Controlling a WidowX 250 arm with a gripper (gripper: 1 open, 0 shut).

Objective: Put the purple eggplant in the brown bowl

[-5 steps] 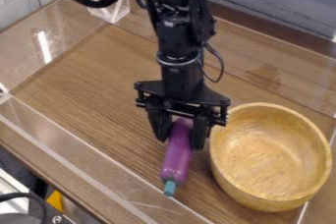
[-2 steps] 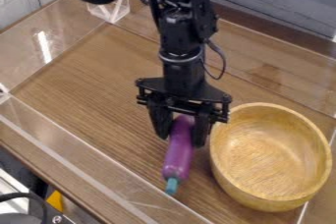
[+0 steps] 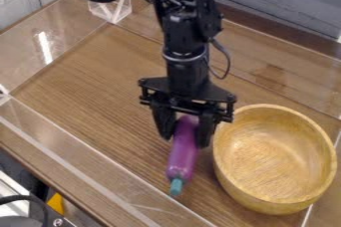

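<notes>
My end effector (image 3: pixel 185 128) points straight down over the wooden worktop (image 3: pixel 94 92). Its two dark fingers (image 3: pixel 166 123) stand one on each side of the purple eggplant (image 3: pixel 182 154), and they are squeezed in on its top end. I am holding the eggplant.

The eggplant is small and thin. Its body is shiny purple, with a bright streak of light running down it. The low end has a little teal-blue tip. That tip points toward the front edge of the worktop, down near a clear plastic wall (image 3: pixel 80 161). The eggplant leans a bit, with its top end between my fingers and its blue tip lower down. I cannot tell if the tip touches the wood or hangs just above it.

The brown bowl (image 3: pixel 276 158) sits just beside the eggplant, on the right side of the picture. It is wide, round and deep. It is made of light tan wood with wavy lines in it, and its rim is thick. It is much bigger than the eggplant. The eggplant is outside the bowl, close to its rim.

My black arm (image 3: pixel 184 32) goes up from the end effector to the top of the picture.
</notes>
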